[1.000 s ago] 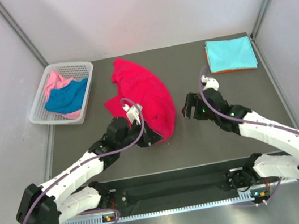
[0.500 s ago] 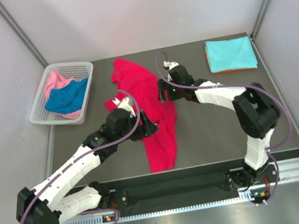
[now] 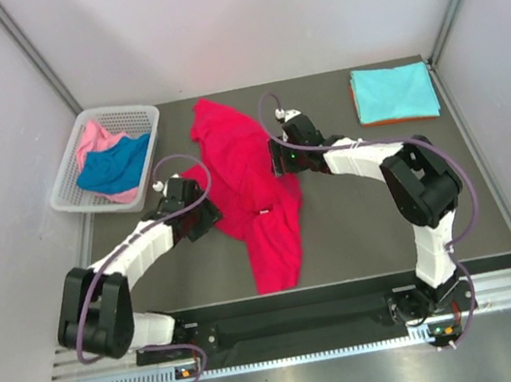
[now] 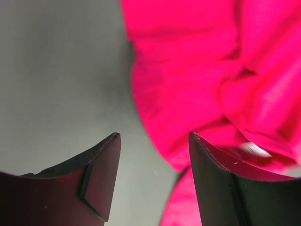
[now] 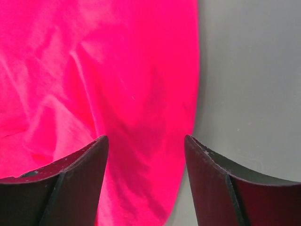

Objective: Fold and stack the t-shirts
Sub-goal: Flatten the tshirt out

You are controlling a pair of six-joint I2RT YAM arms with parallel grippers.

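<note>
A crimson red t-shirt (image 3: 253,186) lies spread along the middle of the table, its long tail reaching toward the front edge. My left gripper (image 3: 209,220) hovers at the shirt's left edge, open; in the left wrist view the left gripper (image 4: 154,135) has bare table between its jaws and the red t-shirt (image 4: 211,70) to the right. My right gripper (image 3: 279,161) is open over the shirt's right edge. In the right wrist view the right gripper (image 5: 146,137) holds nothing, with the red t-shirt (image 5: 117,70) below it. A folded turquoise t-shirt (image 3: 394,91) rests on an orange one (image 3: 391,119) at the back right.
A white lattice basket (image 3: 67,188) stands at the back left with a blue t-shirt (image 3: 116,165) and a pink t-shirt (image 3: 94,138) crumpled inside. Grey walls close in the table on three sides.
My left gripper opened, let go of the red shirt and drew back left. The shirt unrolled toward the front. My right arm swung from the right side to the shirt's right edge.
</note>
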